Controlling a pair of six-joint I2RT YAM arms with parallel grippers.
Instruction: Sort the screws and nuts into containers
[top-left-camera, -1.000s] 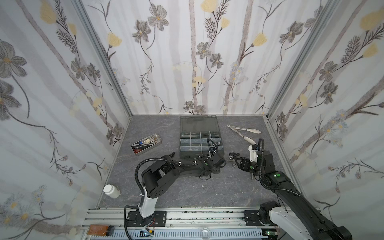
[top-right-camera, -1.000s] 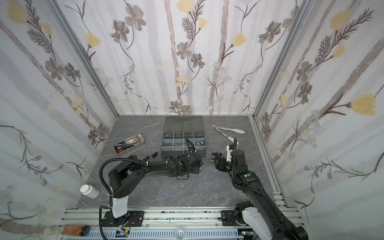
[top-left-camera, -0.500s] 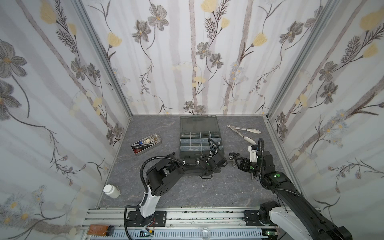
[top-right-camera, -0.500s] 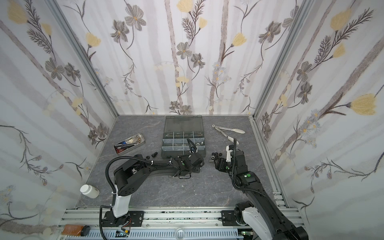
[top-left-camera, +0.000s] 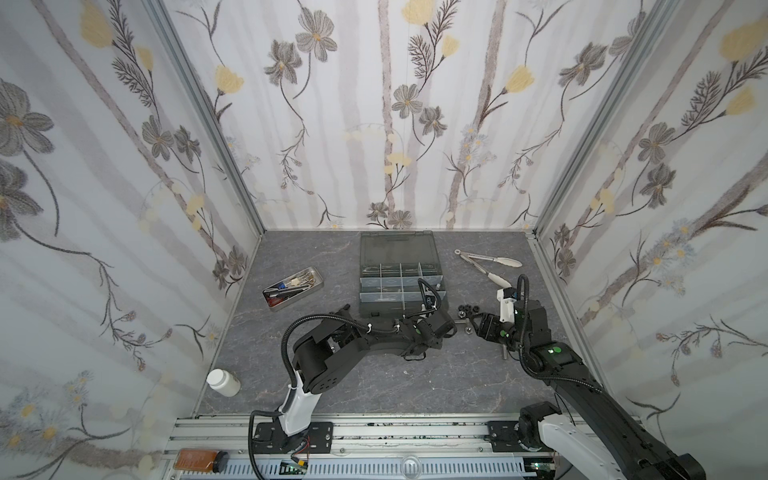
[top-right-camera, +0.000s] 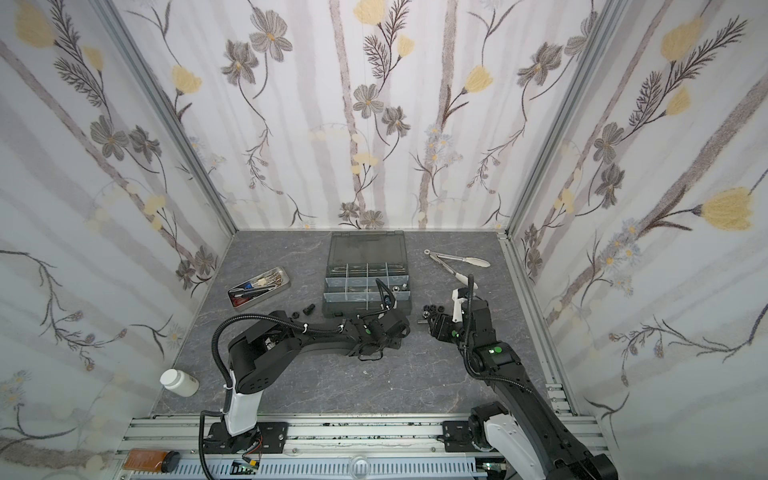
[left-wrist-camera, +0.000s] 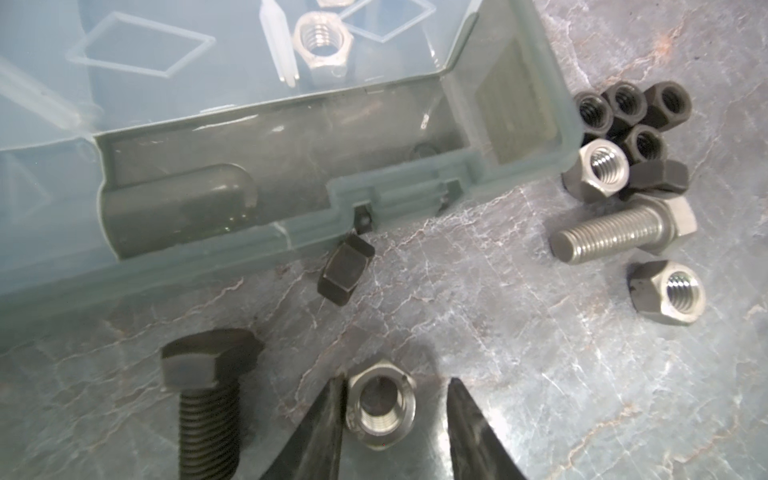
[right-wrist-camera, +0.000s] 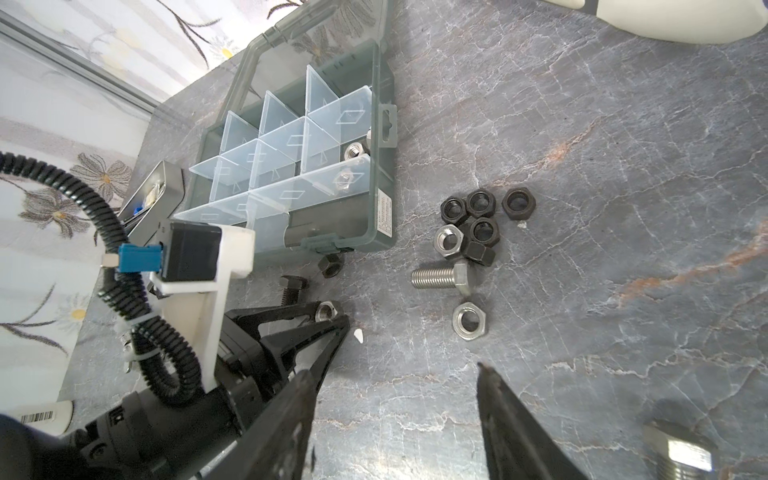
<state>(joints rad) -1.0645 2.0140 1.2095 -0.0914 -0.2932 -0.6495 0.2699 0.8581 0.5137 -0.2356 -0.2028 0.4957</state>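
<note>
Just short of a grip, the left end effector (left-wrist-camera: 397, 378) brackets a shiny silver hexagonal nut (left-wrist-camera: 380, 409) lying flat on the grey marbled table (left-wrist-camera: 519, 374): one finger (left-wrist-camera: 324, 415) touches it, the other stands slightly off. Straight ahead lie the translucent compartments (left-wrist-camera: 145, 95) of the dark grey-green organizer box (left-wrist-camera: 187, 216). The right end effector (right-wrist-camera: 392, 369), wide and empty, is farther.

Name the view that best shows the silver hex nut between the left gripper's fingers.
Left wrist view: the silver hex nut sits close, threads visible. Right wrist view shows it small; both top views do not show it.
</note>
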